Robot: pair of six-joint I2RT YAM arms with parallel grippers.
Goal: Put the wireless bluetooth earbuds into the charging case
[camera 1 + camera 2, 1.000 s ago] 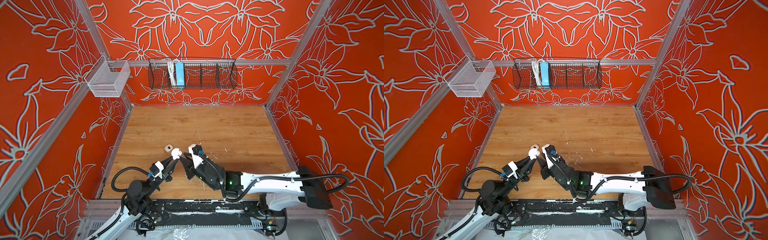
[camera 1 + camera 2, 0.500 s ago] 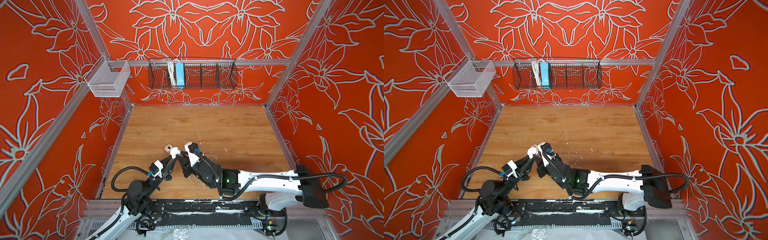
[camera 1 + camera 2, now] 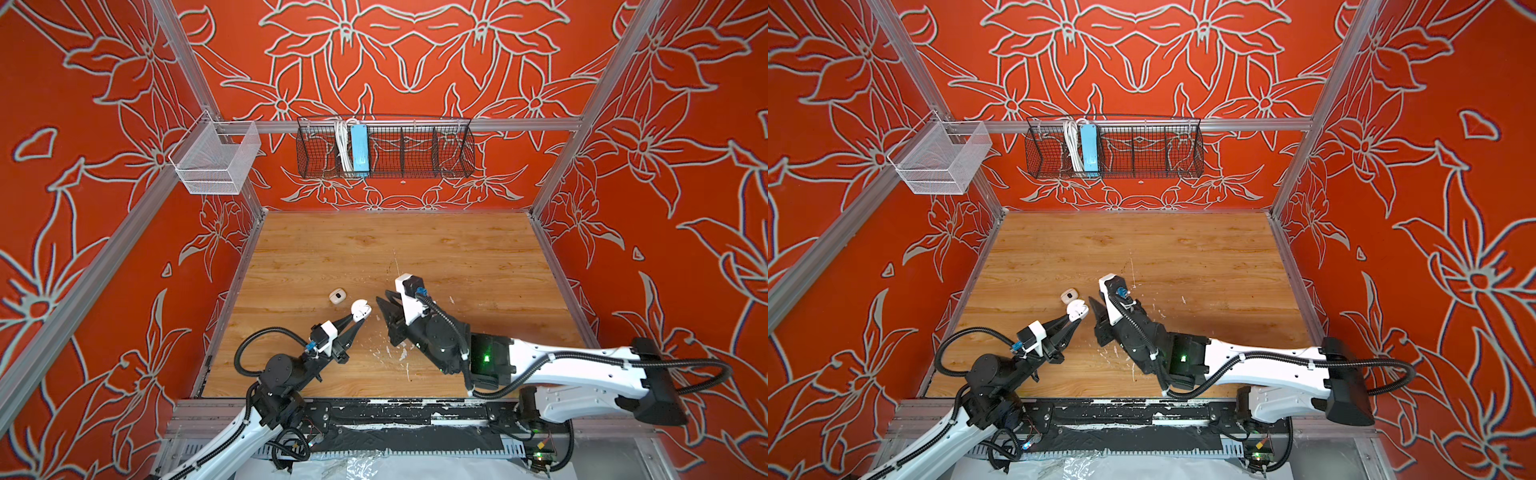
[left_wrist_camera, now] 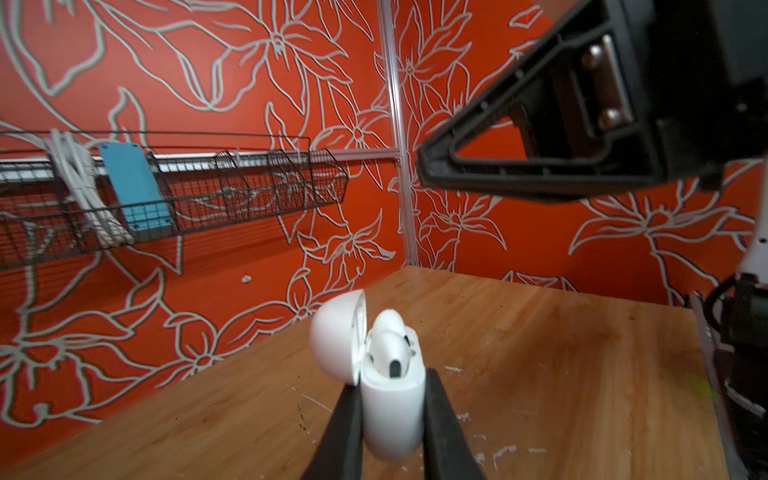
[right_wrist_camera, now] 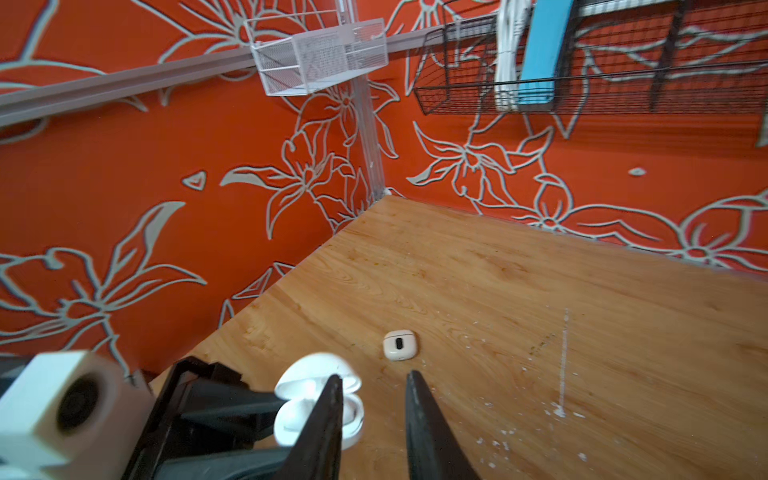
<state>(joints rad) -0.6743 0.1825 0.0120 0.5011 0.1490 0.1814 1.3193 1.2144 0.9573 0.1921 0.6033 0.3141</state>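
L gripper (image 3: pixel 358 319) pinches the charging case (image 3: pixel 360 309) by its lower body, one black finger on each side. In the L wrist view the case (image 4: pixel 390 407) has its lid flipped open and tipped back. The wireless bluetooth earbuds (image 4: pixel 388 343) sit inside the case, white heads poking above the rim. In both top views they're too small to make out. Can't tell if the case clears the table (image 3: pixel 457 257) or rests on it.

R gripper (image 3: pixel 384 303) is just beside the case, on its right in both top views, not touching it. In the R wrist view that gripper (image 5: pixel 374 376) has its jaws a little apart w/ nothing between.

Just beyond the case lies a second small case (image 3: pixel 337 296), beige-white w/ a dark spot, flat on the wood and apart from both grippers.

Far beyond the case, on the back wall (image 3: pixel 415 62), hangs a black wire basket (image 3: pixel 415 145) w/ a blue box (image 3: pixel 359 147) & white cable (image 3: pixel 343 143). Far beyond the case & off to its left is a white mesh basket (image 3: pixel 216 160).
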